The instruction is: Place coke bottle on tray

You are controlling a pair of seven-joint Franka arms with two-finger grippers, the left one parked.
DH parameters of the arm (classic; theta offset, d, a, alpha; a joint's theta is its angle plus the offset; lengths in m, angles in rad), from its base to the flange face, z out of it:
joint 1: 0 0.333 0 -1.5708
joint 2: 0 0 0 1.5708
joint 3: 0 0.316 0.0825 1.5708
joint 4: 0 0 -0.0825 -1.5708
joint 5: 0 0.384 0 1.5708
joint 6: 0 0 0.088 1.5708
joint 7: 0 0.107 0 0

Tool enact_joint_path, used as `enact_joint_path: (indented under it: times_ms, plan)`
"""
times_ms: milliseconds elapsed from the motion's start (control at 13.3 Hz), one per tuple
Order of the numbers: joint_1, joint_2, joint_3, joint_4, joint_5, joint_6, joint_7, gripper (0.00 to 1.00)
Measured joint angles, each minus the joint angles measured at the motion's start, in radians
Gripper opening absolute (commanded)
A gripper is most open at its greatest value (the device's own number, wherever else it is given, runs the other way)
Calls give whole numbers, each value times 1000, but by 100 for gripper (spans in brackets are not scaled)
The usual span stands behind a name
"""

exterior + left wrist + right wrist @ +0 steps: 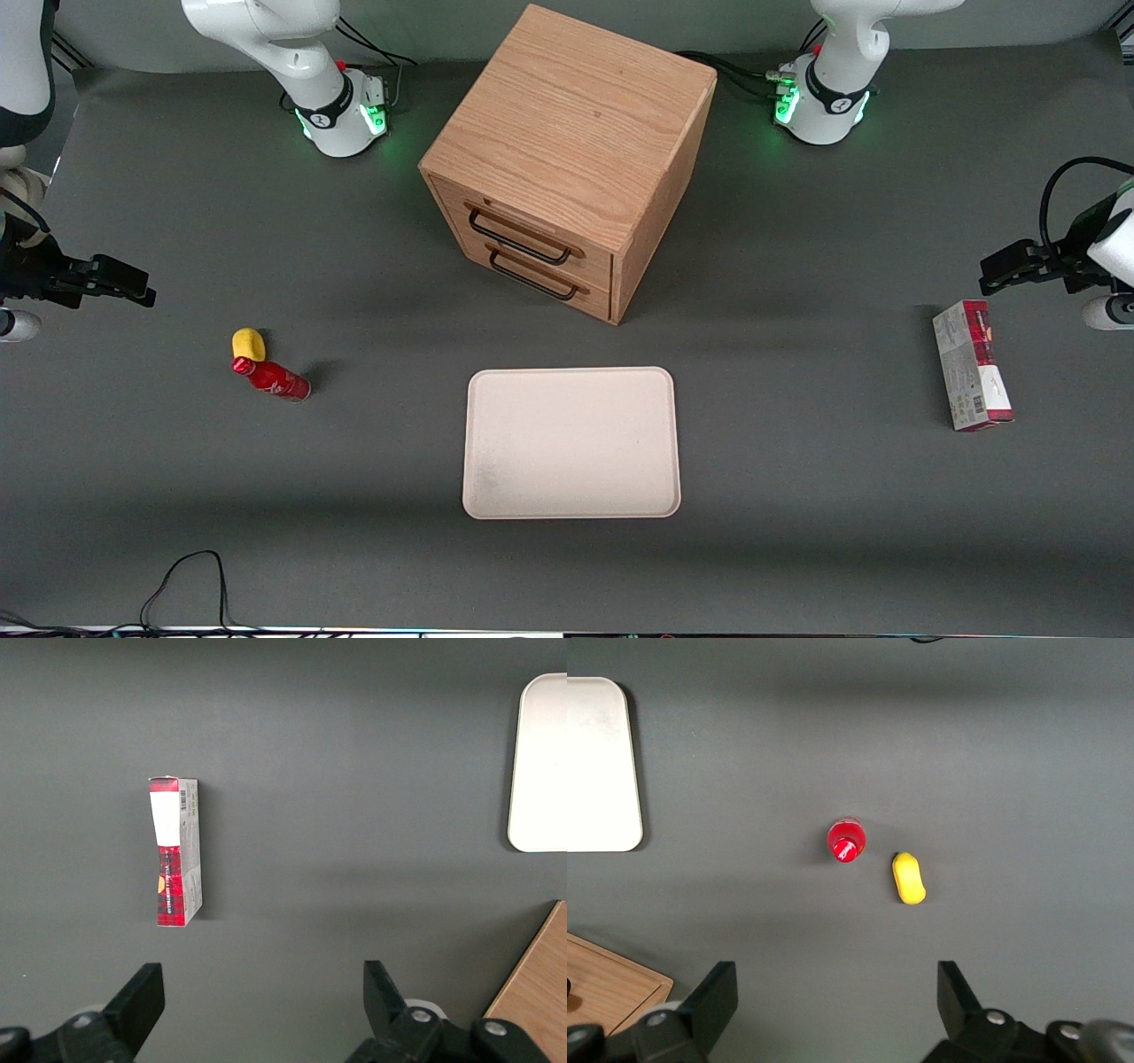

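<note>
The coke bottle (270, 378) stands on the dark grey table (797, 496), toward the working arm's end, with white lettering on its red body that is too small to read. Just beside it lies a small yellow lump (248, 343), a little farther from the front camera. The gripper (833, 997) hangs high above both, its fingers (718, 992) wide apart and holding nothing. The cream tray (571, 441) lies bare, in front of the wooden cabinet (567, 159), well apart from the bottle. A red-and-grey carton (175, 850) lies toward the parked arm's end; it has a barcode, but its print is not readable.
</note>
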Motion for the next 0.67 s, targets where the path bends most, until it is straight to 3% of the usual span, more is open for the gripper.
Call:
enact_joint_path:
  times_ms: [675]
  plan:
    - [0, 0, -15, -3, 0, 0, -6, 100]
